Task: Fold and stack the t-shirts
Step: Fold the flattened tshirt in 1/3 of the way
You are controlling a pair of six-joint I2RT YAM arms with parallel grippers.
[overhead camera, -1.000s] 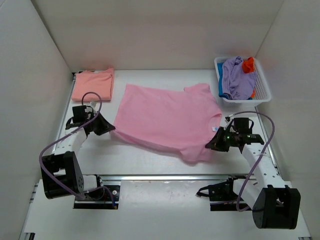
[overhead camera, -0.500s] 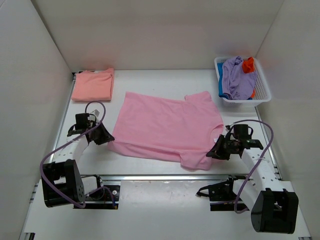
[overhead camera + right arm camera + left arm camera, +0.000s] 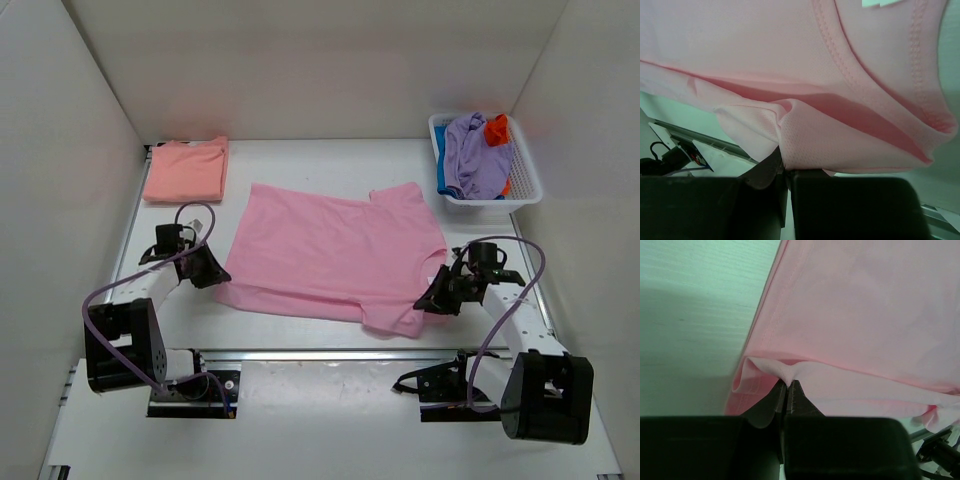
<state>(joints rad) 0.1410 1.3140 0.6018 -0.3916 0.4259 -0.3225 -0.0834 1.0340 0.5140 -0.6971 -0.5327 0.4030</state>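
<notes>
A light pink t-shirt [image 3: 330,250] lies spread on the table, its near edge doubled over. My left gripper [image 3: 214,275] is shut on its near left corner; the left wrist view shows the pink cloth [image 3: 850,315] pinched between the jaws [image 3: 788,385]. My right gripper [image 3: 428,302] is shut on the near right corner by the sleeve; the right wrist view shows bunched cloth [image 3: 840,135] in the jaws. A folded salmon-peach t-shirt [image 3: 186,168] lies at the far left. Lavender [image 3: 470,150], orange [image 3: 496,128] and blue [image 3: 441,178] shirts sit in the basket.
A white slatted basket [image 3: 525,185] stands at the far right corner. White walls close in the table on the left, back and right. A metal rail [image 3: 330,353] runs along the near edge between the arm bases.
Both grippers pulled the pink shirt toward the near edge, lowering it so it lies flatter and squarer. In the last half second they hardly moved.
</notes>
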